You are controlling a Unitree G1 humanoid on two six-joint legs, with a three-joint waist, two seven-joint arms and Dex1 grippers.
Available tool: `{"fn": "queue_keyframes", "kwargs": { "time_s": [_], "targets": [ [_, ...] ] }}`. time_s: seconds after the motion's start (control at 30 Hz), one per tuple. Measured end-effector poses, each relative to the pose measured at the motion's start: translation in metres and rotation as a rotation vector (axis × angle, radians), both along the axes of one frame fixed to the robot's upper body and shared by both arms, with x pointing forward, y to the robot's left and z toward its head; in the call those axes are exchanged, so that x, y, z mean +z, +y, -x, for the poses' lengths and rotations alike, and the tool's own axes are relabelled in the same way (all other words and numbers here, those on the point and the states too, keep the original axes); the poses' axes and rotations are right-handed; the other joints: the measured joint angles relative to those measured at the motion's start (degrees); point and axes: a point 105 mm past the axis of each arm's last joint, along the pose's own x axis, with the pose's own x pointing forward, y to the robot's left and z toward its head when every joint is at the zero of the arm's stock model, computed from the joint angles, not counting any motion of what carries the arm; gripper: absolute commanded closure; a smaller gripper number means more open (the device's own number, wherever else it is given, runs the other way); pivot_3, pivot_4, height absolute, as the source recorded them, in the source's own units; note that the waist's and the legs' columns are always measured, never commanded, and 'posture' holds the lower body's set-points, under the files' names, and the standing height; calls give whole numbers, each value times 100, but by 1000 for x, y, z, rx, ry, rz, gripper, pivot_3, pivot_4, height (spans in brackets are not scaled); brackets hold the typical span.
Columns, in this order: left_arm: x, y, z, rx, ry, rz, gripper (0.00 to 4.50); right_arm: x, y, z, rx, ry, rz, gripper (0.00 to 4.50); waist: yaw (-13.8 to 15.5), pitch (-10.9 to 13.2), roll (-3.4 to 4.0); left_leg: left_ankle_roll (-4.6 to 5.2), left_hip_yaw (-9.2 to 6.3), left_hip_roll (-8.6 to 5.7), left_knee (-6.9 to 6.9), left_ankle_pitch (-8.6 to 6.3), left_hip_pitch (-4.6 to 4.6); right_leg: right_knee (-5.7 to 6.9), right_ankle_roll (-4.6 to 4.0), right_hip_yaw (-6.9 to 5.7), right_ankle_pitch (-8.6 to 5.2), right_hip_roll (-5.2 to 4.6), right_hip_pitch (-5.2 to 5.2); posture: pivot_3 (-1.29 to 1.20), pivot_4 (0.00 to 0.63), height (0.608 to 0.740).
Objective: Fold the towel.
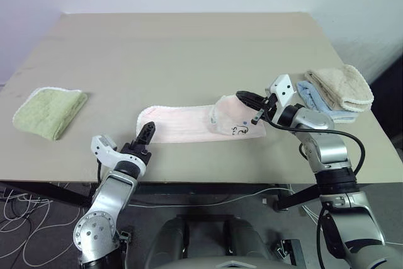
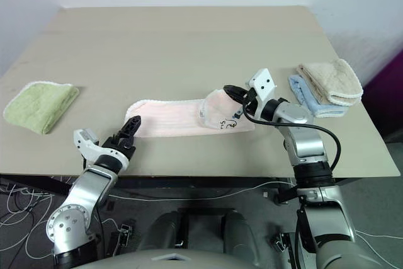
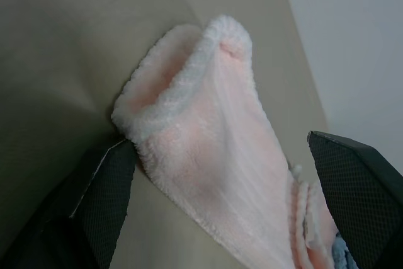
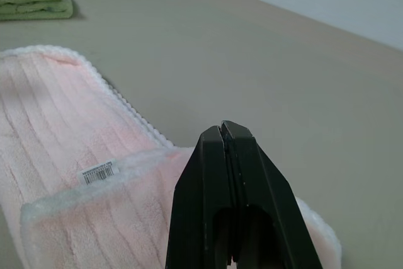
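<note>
The right gripper (image 2: 230, 91) is clenched on nothing just above the right end of the towel (image 2: 170, 120), and this end is folded over, so a flap with a dark mark lies on the towel. The left gripper (image 1: 146, 131) is spread wide, its fingers (image 3: 104, 187) on both sides of the towel's left end, which lies on the table near the front edge. The risk, I think: if the left one closes too early it takes only one layer, and the fold becomes crooked.
</note>
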Motion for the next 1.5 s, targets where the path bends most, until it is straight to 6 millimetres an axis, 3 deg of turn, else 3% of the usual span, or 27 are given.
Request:
{"fn": "queue_keyframes", "kwargs": {
  "time_s": [0.07,0.43,0.63,0.9,1.07,1.17,1.3,1.5],
  "targets": [
    [-1,2,-3,8,5,0,620,0,0,0,-2,-1,-1,4500,-3,0,0,0,0,0,-5,0,18,-6,-1,0,-1,1,18,0,150,740],
    [-12,14,-7,56,34,11,4443,0,-2,3,-20,-9,-8,4500,-2,3,-5,0,1,0,-7,0,23,-11,-1,1,-1,-1,25,0,150,740],
    [2,29,-12,119,-37,24,4477,-5,-5,5,-34,0,-10,4500,-6,7,-9,0,0,1,-10,0,20,-12,-1,1,-1,-1,21,0,150,740],
    [38,93,-12,261,-185,-63,4477,0,-16,3,-75,-16,-13,4500,-13,10,-10,0,0,1,-14,0,19,-15,-1,0,-1,0,18,0,150,740],
    [72,111,-15,210,-301,-214,4477,3,-22,2,-96,-27,-17,4500,-5,14,-15,0,-1,-2,-14,0,17,-16,-1,-2,-1,-4,19,0,150,740],
    [98,96,-21,82,-400,-354,4477,4,-23,1,-104,-31,-19,4500,-1,14,-15,0,-1,-3,-16,0,16,-17,-1,-3,-1,-4,19,0,150,740],
    [115,37,-23,-227,-539,-537,4477,4,-24,1,-113,-33,-21,4500,-13,15,-13,0,0,-3,-22,0,16,-21,-2,0,-2,-5,17,0,150,740],
    [97,-40,-10,-665,-650,-757,4477,4,-27,0,-135,-36,-26,4500,-24,22,-1,-4,7,-2,-39,2,16,-22,-2,8,-2,-5,5,0,150,740]
  ]
}}
